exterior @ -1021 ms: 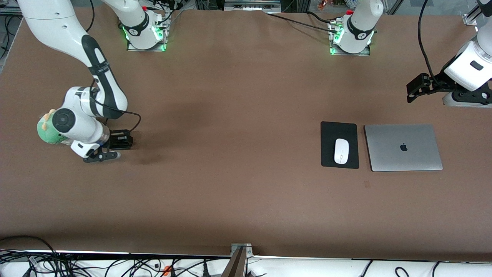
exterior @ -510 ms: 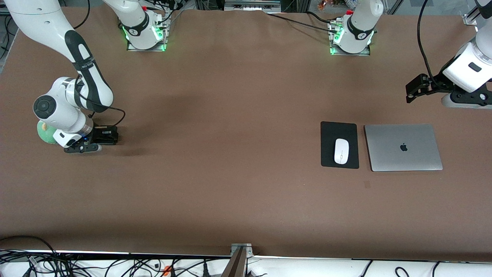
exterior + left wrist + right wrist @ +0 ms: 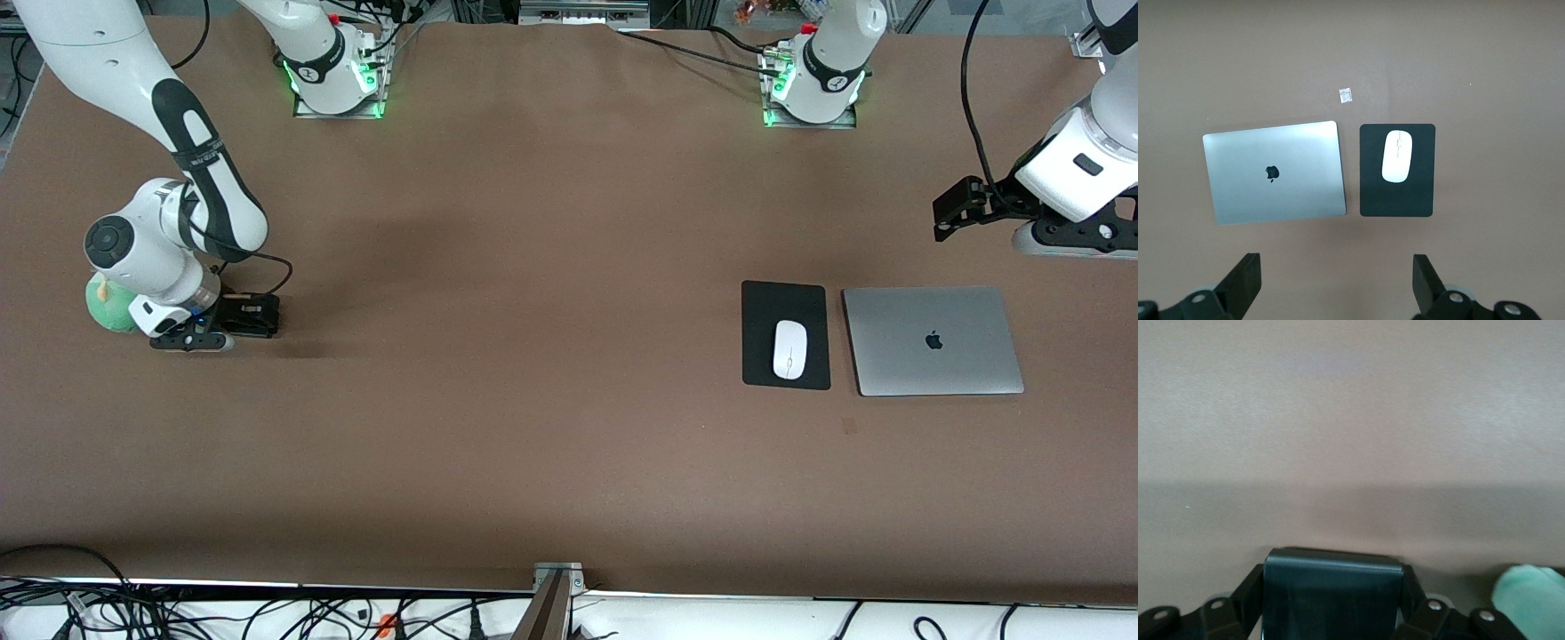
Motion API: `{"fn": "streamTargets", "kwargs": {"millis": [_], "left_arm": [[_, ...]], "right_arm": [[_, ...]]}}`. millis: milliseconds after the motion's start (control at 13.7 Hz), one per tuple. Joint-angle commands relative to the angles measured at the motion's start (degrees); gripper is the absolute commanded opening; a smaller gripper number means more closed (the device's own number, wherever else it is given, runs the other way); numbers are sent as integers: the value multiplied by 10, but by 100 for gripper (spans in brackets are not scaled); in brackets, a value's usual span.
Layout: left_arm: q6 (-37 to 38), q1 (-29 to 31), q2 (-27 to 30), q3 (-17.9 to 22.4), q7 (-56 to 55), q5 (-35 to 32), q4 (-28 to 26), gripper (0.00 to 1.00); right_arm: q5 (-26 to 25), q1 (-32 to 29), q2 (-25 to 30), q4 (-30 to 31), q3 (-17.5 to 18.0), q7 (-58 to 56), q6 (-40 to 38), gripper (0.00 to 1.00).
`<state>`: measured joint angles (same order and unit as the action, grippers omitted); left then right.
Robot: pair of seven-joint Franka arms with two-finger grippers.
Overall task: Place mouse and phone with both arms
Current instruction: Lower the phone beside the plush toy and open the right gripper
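Phone [image 3: 1331,593] sits clamped between the right gripper's [image 3: 233,322] fingers, low at the right arm's end of the table, just beside a green plush toy [image 3: 105,307]. The left gripper [image 3: 1338,288] hangs wide open and empty above the bare table [image 3: 551,267]. Below it, the mouse [image 3: 789,348] rests on the black mouse pad [image 3: 786,300], just beside a closed silver laptop [image 3: 932,340].

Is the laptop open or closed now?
Closed. The laptop lies flat beside the mouse pad, lid down, its logo facing up.
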<state>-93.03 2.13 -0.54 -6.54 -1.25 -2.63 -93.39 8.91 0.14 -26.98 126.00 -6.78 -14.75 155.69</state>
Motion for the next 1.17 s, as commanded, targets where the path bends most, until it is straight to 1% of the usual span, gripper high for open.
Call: {"fn": "streamTargets", "kwargs": {"millis": [0, 146, 219, 292, 438, 510, 656, 729, 875, 1094], "left_arm": [[4, -1, 1, 0, 2, 4, 2, 100], [4, -1, 1, 0, 3, 4, 5, 100], [5, -1, 2, -1, 3, 4, 5, 100], [5, -1, 2, -1, 3, 4, 5, 100], [5, -1, 2, -2, 2, 4, 5, 100], [6, -1, 3, -2, 2, 4, 5, 100], [6, 0, 3, -1, 3, 4, 6, 100], [6, 1, 3, -1, 3, 3, 6, 100], [9, 1, 3, -1, 2, 4, 14, 100], [11, 1, 3, -1, 2, 4, 17, 100]], "right_arm": [[14, -8, -2, 2, 12, -15, 15, 100], [14, -8, 1, -12, 12, -35, -1, 100], [14, -8, 4, -32, 12, -35, -32, 100], [15, -8, 6, -63, 12, -34, -87, 100], [16, -8, 11, -157, 12, -29, -237, 100], [17, -8, 11, -197, 11, -27, -299, 100], [17, -8, 19, -253, 8, -27, -384, 100], [17, -8, 36, -269, 7, -26, -424, 100], [16, -8, 82, -283, 8, -12, -483, 100], [6, -8, 156, -284, 9, -2, -541, 100]]}}
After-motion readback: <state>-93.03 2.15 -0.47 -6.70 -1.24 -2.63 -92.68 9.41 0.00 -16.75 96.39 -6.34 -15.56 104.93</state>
